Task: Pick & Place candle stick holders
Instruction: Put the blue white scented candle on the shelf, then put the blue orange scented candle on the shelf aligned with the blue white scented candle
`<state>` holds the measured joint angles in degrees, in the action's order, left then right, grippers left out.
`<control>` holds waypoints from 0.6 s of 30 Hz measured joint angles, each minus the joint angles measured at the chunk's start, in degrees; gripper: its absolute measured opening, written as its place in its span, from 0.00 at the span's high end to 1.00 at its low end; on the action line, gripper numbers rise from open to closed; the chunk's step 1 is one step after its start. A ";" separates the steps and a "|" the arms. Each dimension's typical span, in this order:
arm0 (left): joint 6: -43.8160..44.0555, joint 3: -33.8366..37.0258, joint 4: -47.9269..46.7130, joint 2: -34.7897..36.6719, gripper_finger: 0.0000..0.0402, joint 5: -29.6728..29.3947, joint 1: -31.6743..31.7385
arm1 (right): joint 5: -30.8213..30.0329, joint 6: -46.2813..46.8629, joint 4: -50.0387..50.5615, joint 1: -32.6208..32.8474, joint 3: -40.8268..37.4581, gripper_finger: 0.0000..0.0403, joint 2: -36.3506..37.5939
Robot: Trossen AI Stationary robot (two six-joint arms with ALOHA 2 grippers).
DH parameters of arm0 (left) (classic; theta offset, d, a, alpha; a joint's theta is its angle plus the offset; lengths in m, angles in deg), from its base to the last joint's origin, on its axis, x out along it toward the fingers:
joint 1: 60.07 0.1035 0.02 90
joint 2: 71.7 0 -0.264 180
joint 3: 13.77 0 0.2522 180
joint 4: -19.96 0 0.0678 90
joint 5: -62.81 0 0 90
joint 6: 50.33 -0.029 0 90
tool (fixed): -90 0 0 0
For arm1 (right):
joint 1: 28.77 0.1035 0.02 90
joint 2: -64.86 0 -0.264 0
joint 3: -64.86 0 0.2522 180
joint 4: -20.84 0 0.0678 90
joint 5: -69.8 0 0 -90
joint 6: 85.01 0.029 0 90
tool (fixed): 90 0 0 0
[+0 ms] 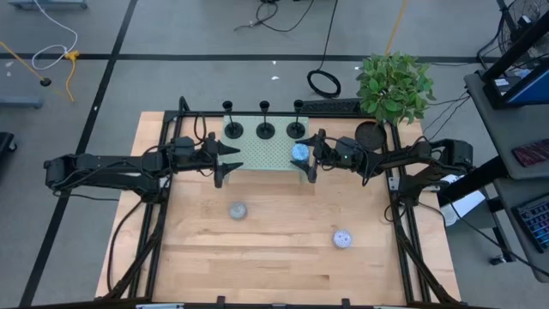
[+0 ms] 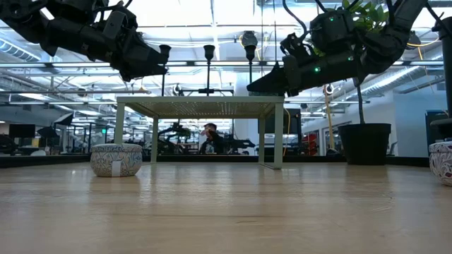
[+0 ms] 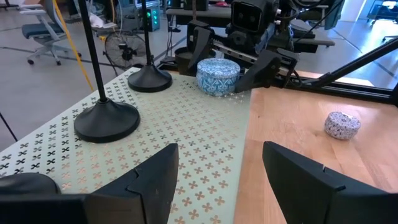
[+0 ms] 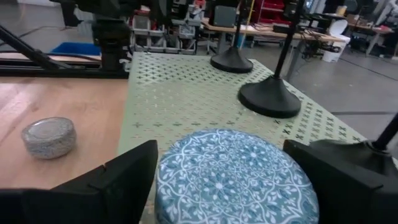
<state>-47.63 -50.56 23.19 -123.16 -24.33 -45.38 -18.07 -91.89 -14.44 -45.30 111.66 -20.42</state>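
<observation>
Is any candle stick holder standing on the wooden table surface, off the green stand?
No: in the high view all three candle stick holders stand in a row on the green stand.

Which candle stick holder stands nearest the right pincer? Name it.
The rightmost candle stick holder, next to the blue patterned tin between the right pincer fingers.

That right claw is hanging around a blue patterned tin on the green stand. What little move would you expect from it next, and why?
Probably closing on it. The right gripper has its open fingers either side of the blue tin, which sits on the green stand in front of the three candle stick holders. The left gripper waits open over the stand's other end.
</observation>
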 joint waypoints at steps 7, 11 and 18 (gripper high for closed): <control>-0.48 0.00 -0.02 0.00 0.40 0.01 0.00 | -0.44 -2.29 -2.94 0.03 0.00 0.09 0.00; 0.18 0.01 -0.04 0.00 0.40 1.00 -0.09 | -0.34 -2.34 -6.87 0.10 0.00 0.09 0.04; -3.13 0.01 -0.32 0.00 0.40 6.61 -4.62 | -0.38 -1.44 -7.55 0.79 0.00 0.12 3.77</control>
<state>-50.76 -50.56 22.87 -123.16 -17.72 -50.00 -18.45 -93.32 -22.00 -44.51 111.66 -16.65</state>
